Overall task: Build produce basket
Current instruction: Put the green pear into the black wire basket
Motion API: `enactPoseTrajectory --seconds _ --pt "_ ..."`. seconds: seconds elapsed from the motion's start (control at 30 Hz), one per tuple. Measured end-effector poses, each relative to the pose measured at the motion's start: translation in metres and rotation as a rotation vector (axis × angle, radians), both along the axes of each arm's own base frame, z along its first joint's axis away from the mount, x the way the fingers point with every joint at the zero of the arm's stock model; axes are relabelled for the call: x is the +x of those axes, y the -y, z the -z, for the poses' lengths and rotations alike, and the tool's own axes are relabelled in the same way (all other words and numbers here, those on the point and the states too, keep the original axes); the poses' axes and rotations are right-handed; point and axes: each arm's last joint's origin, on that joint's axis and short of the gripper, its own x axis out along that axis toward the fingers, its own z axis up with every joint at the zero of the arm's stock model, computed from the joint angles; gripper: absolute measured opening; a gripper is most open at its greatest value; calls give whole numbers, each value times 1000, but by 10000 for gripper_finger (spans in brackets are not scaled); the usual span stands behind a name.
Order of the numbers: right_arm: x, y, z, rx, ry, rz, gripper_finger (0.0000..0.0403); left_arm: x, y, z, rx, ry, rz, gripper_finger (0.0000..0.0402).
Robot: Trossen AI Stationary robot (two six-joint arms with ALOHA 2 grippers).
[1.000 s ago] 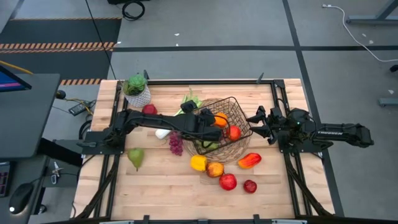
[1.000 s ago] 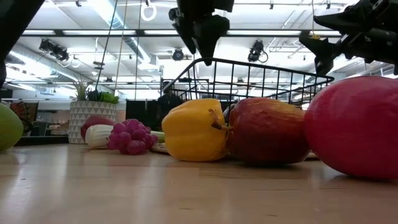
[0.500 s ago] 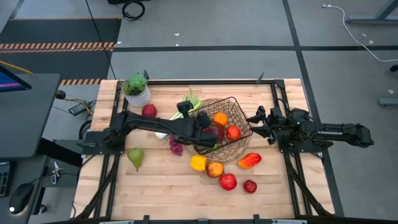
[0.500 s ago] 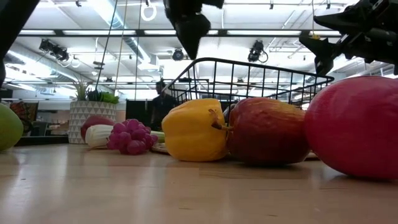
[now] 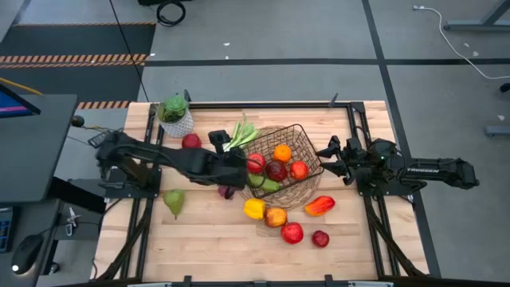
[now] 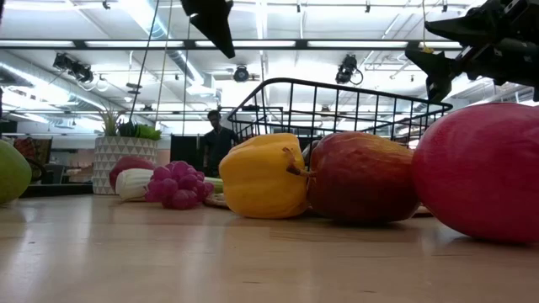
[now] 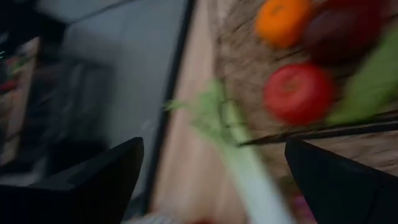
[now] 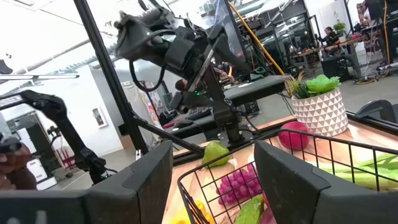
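The dark wire basket (image 5: 296,143) stands on its woven base mid-table and holds an orange (image 5: 281,152), red apples (image 5: 256,163) and a green piece. The leek (image 5: 239,134) lies by its far left corner, with the grapes (image 5: 227,191) and green pear (image 5: 174,202) to its left. A yellow pepper (image 5: 254,209), more apples and a red pepper (image 5: 319,206) lie near it. My left gripper (image 5: 237,166) hangs open and empty just left of the basket. My right gripper (image 5: 325,162) is open at the basket's right rim; I cannot tell whether it touches the wire.
A leafy plant in a white pot (image 5: 175,117) stands at the far left corner, a red apple (image 5: 191,141) beside it. Bare wood lies along the near edge and the left side. A person (image 6: 216,139) stands in the room beyond the table.
My left gripper has drawn back from over the basket toward the table's left and risen. Fruit inside the basket that the arm covered now shows. The right arm and the basket have kept still.
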Motion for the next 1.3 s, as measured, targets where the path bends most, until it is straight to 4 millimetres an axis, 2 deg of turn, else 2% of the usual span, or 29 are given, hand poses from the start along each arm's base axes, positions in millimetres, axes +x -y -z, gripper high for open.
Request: enactPoseTrajectory --seconds 0.13,0.33,0.5,0.7,0.97,1.3 --pt "0 0 0 0 0 -1 231 -17 -5 10 -107 110 96 398" --pt "0 0 0 0 0 0 231 -34 -12 29 -247 172 114 398" --pt "0 0 0 0 0 0 231 -46 -1 43 -278 174 147 398" --pt "0 0 0 0 0 0 231 -77 10 60 -260 217 191 398" --pt "0 0 0 0 0 0 231 -114 2 63 -318 260 109 398" --pt "0 0 0 0 0 0 231 -160 -6 48 -271 303 -31 398"
